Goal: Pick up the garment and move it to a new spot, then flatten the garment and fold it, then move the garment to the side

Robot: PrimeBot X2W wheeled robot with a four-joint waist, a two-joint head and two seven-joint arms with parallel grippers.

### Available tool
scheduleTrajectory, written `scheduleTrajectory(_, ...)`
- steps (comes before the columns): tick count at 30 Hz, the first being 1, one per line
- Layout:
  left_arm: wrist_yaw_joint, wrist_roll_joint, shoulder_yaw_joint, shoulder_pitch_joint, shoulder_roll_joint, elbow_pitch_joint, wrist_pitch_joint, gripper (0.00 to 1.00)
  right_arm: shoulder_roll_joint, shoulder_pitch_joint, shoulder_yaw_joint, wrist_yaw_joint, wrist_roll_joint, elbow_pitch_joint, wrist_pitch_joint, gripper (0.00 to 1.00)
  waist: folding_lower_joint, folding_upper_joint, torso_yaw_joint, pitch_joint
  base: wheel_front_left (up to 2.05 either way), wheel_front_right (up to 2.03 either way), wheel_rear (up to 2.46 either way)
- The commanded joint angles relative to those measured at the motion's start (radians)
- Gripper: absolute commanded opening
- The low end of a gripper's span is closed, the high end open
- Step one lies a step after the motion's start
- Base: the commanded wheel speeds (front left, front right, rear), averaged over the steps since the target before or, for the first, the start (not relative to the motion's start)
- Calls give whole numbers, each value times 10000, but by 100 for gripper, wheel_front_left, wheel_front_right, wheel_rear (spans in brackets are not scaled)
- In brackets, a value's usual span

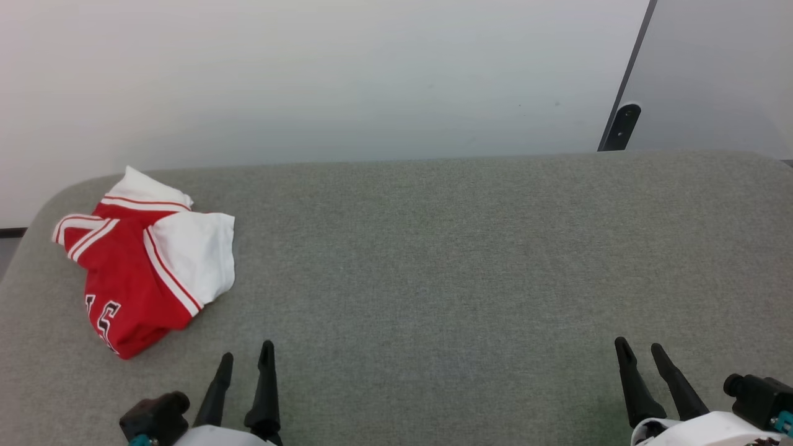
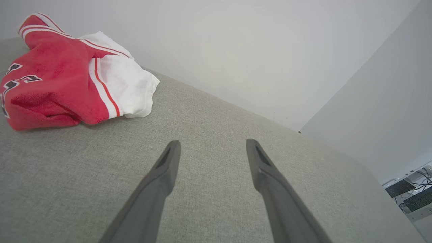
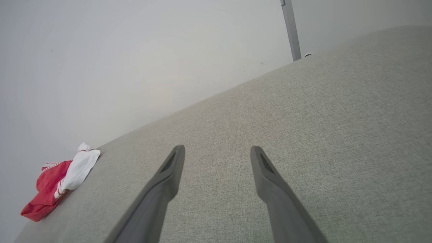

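Shirt [image 1: 139, 272] lies crumpled at my far left on the grey fabric surface [image 1: 433, 248]. Red body is bunched, a white sleeve flops over the top, black lettering shows at the near edge. My left claw [image 1: 246, 350] hovers just right of it and nearer me, fingers spread wide, nothing in them. My right claw [image 1: 639, 344] is well apart on the other side, also wide and empty.

Step in hand, as I judge it: the first pick-up. Left claw is the one to use, being close. Swing left, come down on the raised red fold rather than the thin sleeve edge, and pinch enough layers that the heap lifts whole, not one flap. The bare middle of the surface looks like the spot to carry it to.

Containers: none to report.
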Motion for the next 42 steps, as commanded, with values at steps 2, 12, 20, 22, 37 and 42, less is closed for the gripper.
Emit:
scheduleTrajectory(2,108,418,-52,33,87,-185,-128,100,-42,79,16,-5,-394,-142,-114,100,0,0,-11,-9,0,0,0)
scheduleTrajectory(12,278,1398,-245,225,119,-326,-389,100,-16,240,-8,-6,-1380,-266,-303,100,0,0,-26,-13,0,0,0)
scheduleTrajectory(20,370,2117,-357,372,112,-459,-572,100,50,347,-36,-7,-2133,-371,-510,100,0,0,-16,-27,0,0,0)
scheduleTrajectory(22,385,2300,-378,407,113,-474,-621,100,74,395,-68,-7,-2322,-364,-527,100,0,0,-13,-34,0,0,0)
scheduleTrajectory(37,346,3165,-266,612,22,-428,-908,100,235,502,-161,-8,-3228,-437,-821,100,0,0,6,-41,0,0,0)
scheduleTrajectory(42,201,3358,-120,694,-42,-351,-1012,100,295,527,-265,-9,-3418,-391,-976,100,0,0,-9,-28,0,0,0)
